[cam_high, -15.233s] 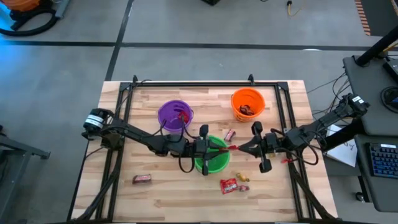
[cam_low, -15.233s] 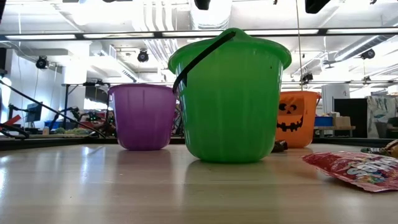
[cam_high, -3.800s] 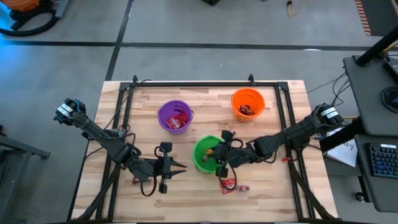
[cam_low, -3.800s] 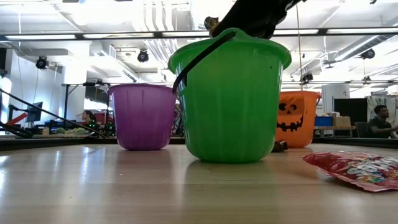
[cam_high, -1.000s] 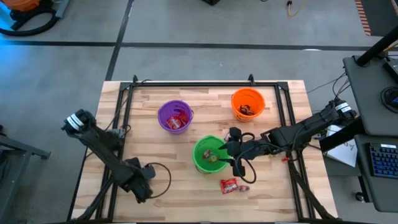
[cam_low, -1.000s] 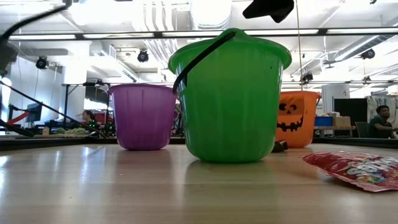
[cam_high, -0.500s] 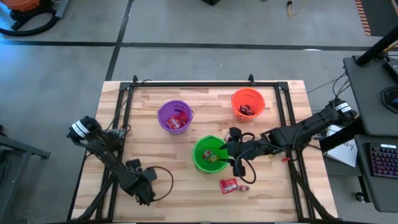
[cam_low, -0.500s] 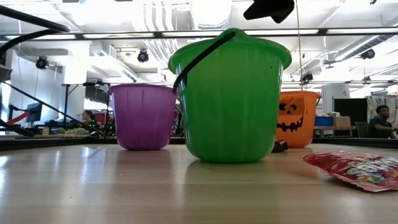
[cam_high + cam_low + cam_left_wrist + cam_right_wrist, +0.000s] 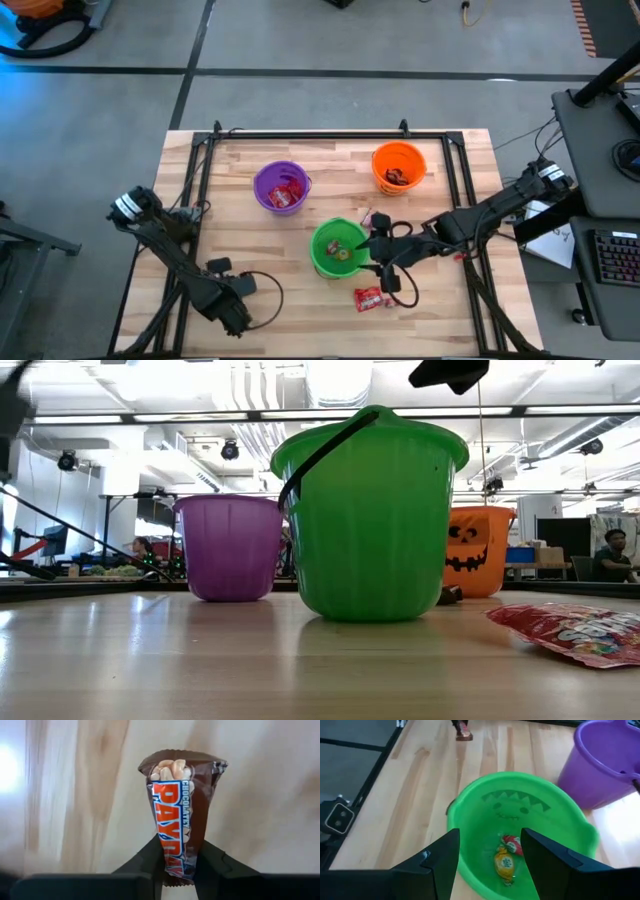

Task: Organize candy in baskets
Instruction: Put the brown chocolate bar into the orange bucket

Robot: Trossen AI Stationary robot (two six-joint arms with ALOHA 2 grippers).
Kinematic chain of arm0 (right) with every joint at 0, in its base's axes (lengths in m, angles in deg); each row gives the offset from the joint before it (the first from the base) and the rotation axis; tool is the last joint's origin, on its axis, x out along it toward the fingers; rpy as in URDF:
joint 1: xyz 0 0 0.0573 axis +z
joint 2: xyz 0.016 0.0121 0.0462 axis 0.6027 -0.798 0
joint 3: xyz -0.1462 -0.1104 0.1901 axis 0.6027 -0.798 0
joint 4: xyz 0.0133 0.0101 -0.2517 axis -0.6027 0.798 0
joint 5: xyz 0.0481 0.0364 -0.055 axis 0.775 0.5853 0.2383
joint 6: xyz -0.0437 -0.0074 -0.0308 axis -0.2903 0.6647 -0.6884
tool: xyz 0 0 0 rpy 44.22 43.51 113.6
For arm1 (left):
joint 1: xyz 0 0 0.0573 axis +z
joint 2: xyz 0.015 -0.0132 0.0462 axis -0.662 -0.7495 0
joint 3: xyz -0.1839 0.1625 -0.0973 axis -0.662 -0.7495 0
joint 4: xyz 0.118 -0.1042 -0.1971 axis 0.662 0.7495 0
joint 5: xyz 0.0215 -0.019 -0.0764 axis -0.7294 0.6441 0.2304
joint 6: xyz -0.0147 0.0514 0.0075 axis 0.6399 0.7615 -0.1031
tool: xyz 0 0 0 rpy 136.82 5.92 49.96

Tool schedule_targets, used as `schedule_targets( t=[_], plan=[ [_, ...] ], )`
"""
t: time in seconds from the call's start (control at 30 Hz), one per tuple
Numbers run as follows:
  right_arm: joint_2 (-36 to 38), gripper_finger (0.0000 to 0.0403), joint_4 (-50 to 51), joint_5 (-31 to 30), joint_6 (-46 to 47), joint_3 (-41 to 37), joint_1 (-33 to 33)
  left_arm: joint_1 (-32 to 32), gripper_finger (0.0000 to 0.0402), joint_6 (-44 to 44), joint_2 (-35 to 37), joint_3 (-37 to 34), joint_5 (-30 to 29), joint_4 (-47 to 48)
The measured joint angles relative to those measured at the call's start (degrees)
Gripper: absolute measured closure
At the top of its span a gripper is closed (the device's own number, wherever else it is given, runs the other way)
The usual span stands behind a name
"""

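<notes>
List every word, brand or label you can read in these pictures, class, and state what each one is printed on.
"PAYDAY", with "CHOCOLATEY" in small letters beside it: on the brown candy bar held in the left gripper.
Printing on the red packet lying on the table: too blurred to read.
The purple, green and orange baskets carry no words.

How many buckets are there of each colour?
Purple bucket: 1
Green bucket: 1
Orange bucket: 1
Total: 3 buckets
</notes>
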Motion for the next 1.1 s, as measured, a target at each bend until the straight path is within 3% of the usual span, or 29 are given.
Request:
schedule_targets(
  t=[0.1,0.27,0.5,0.73,0.93,1.1],
  plan=[
    [0.00,0.0197,-4.80,-0.37,-0.22,-2.01,0.82,0.09,0.0345,2.71,0.91,4.79,-6.36,0.00],
    [0.00,0.0197,-17.61,-0.35,-5.50,-6.30,2.12,0.09,0.0362,11.82,2.42,14.85,-24.00,-0.21],
    [-0.58,0.0197,-37.43,-0.37,-14.33,-10.01,2.38,0.35,0.0359,34.89,2.55,25.30,-45.82,-6.70],
    [-4.79,0.0197,-54.15,0.30,-24.52,-10.85,2.51,3.60,0.0359,56.53,2.21,24.06,-48.93,-22.46],
    [-8.07,0.0197,-64.74,4.18,-27.81,-10.87,2.47,7.52,0.0359,57.72,2.13,20.21,-49.04,-27.93],
    [-9.18,0.0197,-66.44,4.09,-28.42,-10.87,2.10,10.14,0.0359,57.97,1.91,17.27,-49.04,-33.88]
  ],
)
